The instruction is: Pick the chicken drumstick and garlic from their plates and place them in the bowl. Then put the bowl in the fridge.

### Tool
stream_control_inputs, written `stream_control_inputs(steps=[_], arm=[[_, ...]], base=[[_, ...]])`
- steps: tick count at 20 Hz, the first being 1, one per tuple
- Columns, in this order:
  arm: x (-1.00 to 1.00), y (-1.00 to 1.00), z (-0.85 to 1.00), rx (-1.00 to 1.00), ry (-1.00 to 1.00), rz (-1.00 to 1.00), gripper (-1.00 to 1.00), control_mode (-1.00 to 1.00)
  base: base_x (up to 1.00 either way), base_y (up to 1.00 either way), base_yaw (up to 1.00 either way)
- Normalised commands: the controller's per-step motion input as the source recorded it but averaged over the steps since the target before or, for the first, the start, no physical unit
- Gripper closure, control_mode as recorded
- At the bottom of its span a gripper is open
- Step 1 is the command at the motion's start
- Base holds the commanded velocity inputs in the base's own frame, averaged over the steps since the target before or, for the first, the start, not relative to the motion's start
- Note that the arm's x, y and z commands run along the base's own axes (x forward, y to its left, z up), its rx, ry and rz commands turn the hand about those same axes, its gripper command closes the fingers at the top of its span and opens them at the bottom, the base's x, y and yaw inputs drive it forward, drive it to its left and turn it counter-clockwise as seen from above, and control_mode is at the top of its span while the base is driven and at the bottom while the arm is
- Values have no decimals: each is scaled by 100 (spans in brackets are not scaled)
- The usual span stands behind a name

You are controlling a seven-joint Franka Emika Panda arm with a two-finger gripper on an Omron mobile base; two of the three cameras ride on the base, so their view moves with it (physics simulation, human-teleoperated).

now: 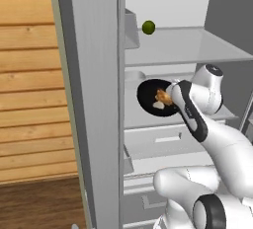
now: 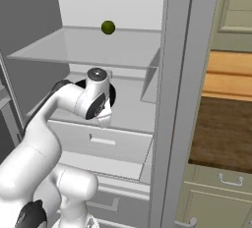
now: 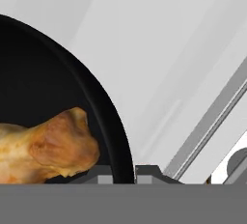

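Observation:
The glossy black bowl (image 1: 148, 95) hangs inside the open fridge (image 1: 94, 99), just above its middle shelf (image 1: 148, 119). The golden-brown chicken drumstick (image 1: 162, 96) and the cream garlic (image 1: 158, 105) lie in it. My gripper (image 1: 170, 96) is shut on the bowl's right rim. In the hand view the bowl's rim (image 3: 108, 117) runs down between my gripper's (image 3: 124, 172) two fingertips (image 3: 150, 172), with the drumstick (image 3: 53, 146) just inside. From the right base view my wrist covers most of the bowl (image 2: 112, 94). The plates are out of view.
A green lime (image 1: 148, 26) sits on the upper glass shelf (image 1: 197, 45). A white drawer (image 2: 98, 141) lies below the middle shelf. The fridge's grey side wall (image 2: 179, 99) stands close on the right, with wooden cabinets (image 2: 224, 74) beyond.

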Motion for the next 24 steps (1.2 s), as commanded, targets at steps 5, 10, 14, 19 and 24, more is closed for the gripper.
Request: stream_control_inputs(steps=[5, 10, 14, 19, 24], arm=[[15, 0, -40, 0, 0, 0, 100, -100], [2, 0, -47, 0, 0, 0, 100, -100], [6, 1, -20, 0, -1, 0, -100, -100], [0, 2, 3, 0, -22, 0, -100, -100], [-33, 5, 20, 0, -41, 0, -100, -100]], base=[[0, 0, 0], [0, 0, 0], [0, 0, 0], [0, 0, 0], [0, 0, 0]])
